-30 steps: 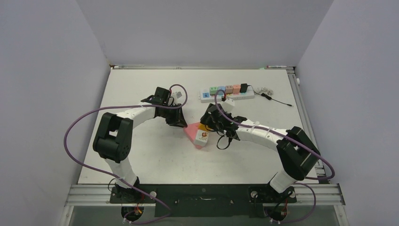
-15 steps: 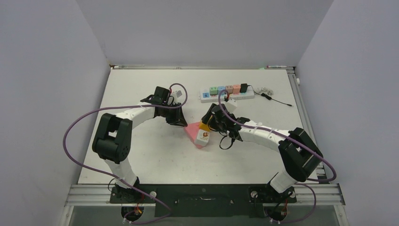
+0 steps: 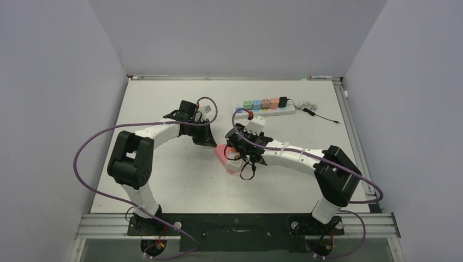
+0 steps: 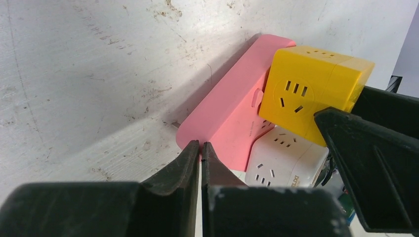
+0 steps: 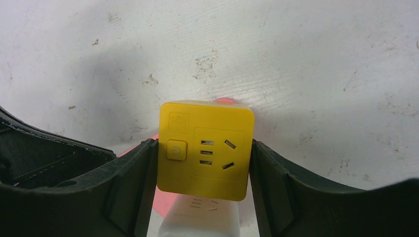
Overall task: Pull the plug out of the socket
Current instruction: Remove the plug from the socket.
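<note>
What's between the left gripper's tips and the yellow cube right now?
Only a bare stretch of the pink strip, seen in the left wrist view. The left gripper sits shut at its near corner; the yellow cube stands farther along.

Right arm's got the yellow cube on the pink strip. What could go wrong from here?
1. The left gripper is shut, its tips only at the corner of the flat pink power strip, apparently not gripping it; the strip may lift or slide with the pull.
2. The white cube adapter sits right against the yellow cube adapter clamped by the right gripper; a tilted pull could lever it too.
</note>
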